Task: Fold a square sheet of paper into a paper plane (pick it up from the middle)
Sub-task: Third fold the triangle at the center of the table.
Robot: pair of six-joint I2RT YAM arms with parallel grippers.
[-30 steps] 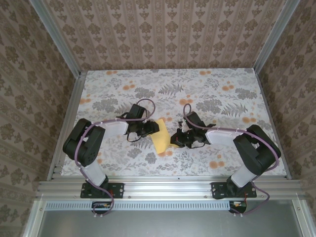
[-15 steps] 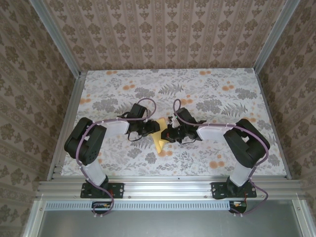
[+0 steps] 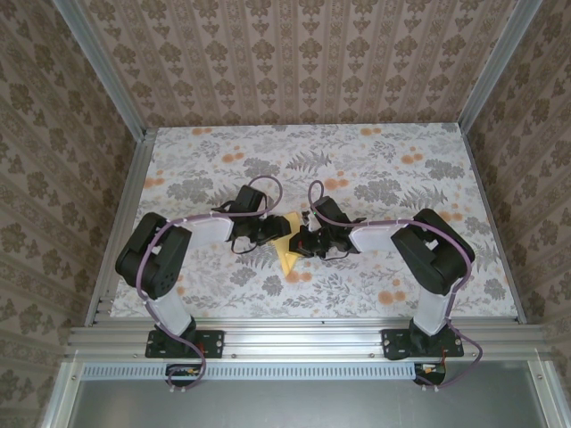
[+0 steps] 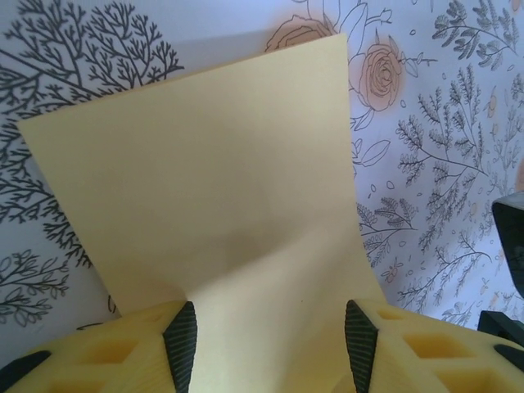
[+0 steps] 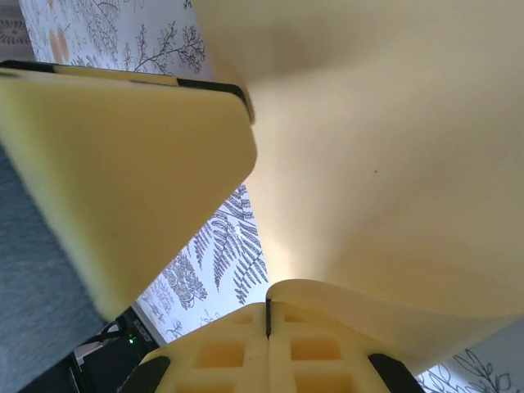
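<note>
The square sheet of paper (image 3: 287,256) is pale yellow and stands bent up off the flowered table between my two grippers. My left gripper (image 3: 270,234) is open. In the left wrist view the paper (image 4: 205,180) runs out from between its spread fingers (image 4: 181,348), and its gripper (image 4: 270,332) sits over the near edge. My right gripper (image 3: 305,242) is shut on the sheet's other edge. In the right wrist view the paper (image 5: 385,164) curls out of the closed right gripper (image 5: 268,307). The left gripper's foam finger (image 5: 123,180) looms close beside it. The paper plane is not yet made.
The table (image 3: 401,178) wears a cloth printed with grey leaves and orange flowers. Aluminium rails (image 3: 303,337) run along the near edge and up both sides. Patterned walls close in the back and the sides.
My right gripper has moved left up to the left gripper, carrying the paper's edge with it. The sheet has gone from lying broad to a narrow bent strip. The left jaws have widened slightly.
</note>
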